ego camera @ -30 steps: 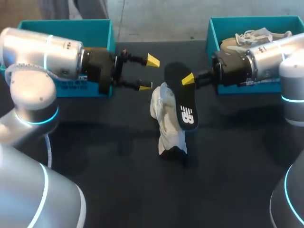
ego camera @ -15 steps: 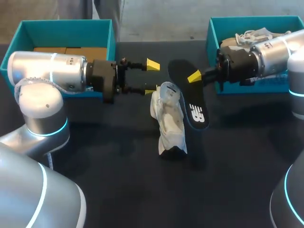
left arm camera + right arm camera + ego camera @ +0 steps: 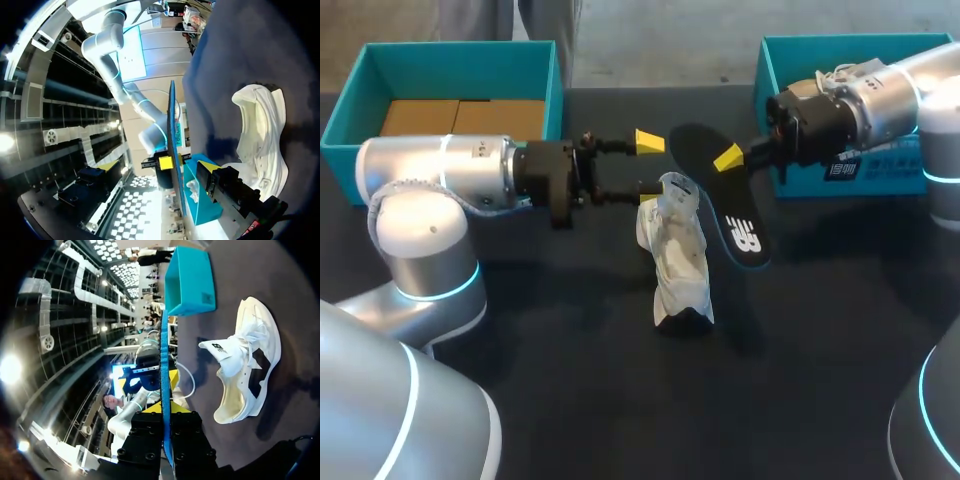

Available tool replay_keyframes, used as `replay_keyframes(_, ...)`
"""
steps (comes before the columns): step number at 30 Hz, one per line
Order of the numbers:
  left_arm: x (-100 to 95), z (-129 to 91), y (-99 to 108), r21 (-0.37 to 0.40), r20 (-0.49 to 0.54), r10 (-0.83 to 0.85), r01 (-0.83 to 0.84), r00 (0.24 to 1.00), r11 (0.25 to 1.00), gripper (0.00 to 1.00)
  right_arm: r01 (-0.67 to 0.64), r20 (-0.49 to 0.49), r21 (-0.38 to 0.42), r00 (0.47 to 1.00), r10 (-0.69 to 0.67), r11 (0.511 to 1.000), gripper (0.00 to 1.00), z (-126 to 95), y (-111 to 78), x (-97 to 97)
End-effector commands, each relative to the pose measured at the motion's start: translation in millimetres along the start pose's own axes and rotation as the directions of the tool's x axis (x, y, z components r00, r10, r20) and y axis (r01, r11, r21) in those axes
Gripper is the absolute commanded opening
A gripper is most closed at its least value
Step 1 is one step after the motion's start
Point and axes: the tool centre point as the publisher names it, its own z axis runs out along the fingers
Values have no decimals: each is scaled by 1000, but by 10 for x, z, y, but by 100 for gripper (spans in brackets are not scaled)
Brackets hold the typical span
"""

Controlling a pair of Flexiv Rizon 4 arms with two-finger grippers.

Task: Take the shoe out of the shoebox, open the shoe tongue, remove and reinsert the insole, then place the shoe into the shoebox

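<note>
done: shoe [image 3: 678,250] out on table [image 3: 570,380], insole [image 3: 735,225] pulled | right gripper [image 3: 728,160] clamped on insole, shoe beside and below it | left gripper [image 3: 648,165] spread, empty, shoe well below | left: reinsert insole, box shoe

Front of table [image 3: 620,400]: wide room to pass.
Left of shoe [image 3: 675,250]: left gripper [image 3: 648,164], fingers spread, well above the toe end, not touching.
Right of shoe: slanting insole [image 3: 722,208] blocks; narrow gap.
</note>
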Motion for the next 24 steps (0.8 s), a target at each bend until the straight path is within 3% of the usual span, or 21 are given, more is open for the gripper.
replay_keyframes(1, 22, 33, -23, -7, 5, -2, 2, 1000, 1000, 100, 4, 5, 24, 1000, -5, 1000, 0, -6, 34, 22)
replay_keyframes(24, 22, 164, -35, -25, 45, -9, 10, 999, 1000, 100, 13, 8, 104, 1000, -14, 994, 0, 137, 25, 88)
